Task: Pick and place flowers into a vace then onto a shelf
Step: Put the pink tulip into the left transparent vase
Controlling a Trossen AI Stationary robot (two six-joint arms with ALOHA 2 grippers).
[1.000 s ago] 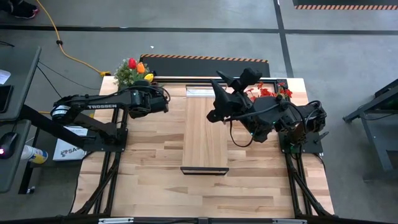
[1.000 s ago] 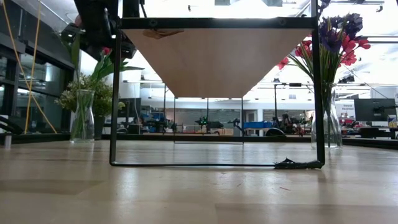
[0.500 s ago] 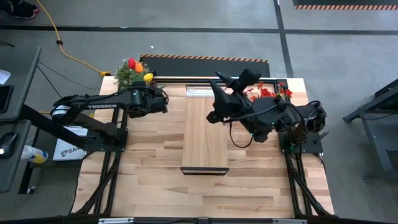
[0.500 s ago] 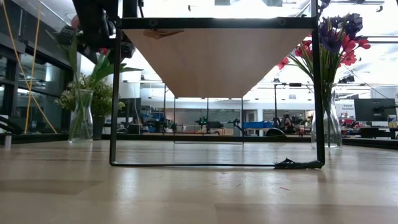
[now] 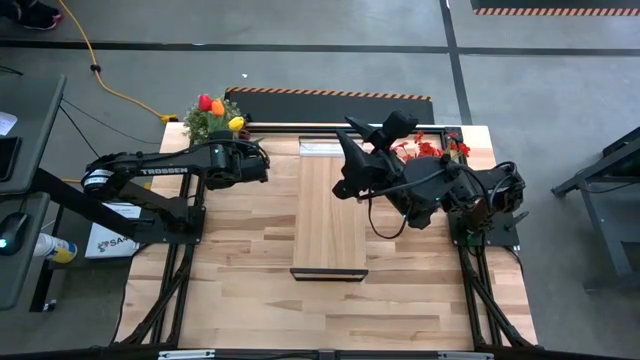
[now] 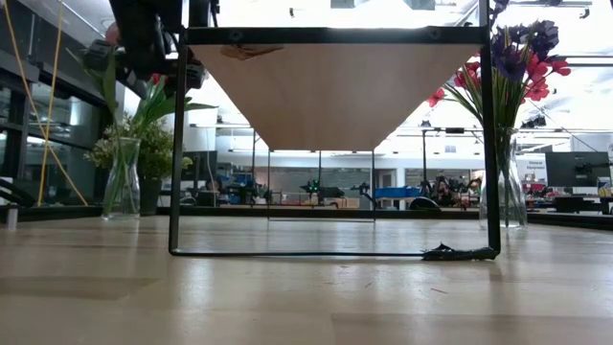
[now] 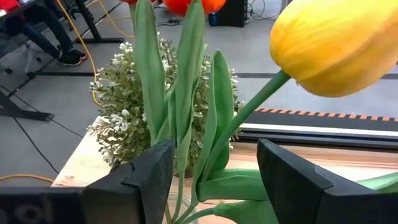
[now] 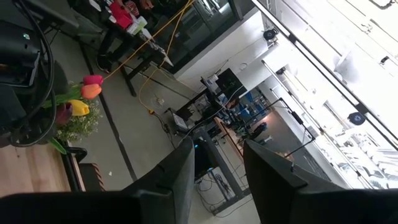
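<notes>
Flowers [image 7: 186, 99]: smooth green stems between left fingers [image 7: 146, 180]; right fingers [image 8: 177, 174] apart, empty.

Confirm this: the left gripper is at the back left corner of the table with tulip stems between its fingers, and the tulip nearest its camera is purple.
One detail is wrong: the colour. In the left wrist view the nearest tulip is yellow, not purple. The rest stands: the left gripper is at the table's back left corner, with green tulip stems between its fingers.

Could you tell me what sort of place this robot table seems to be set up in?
Probably a robotics lab or workshop: bare concrete floor with hazard striping, a yellow cable, and equipment benches beyond the table.
</notes>
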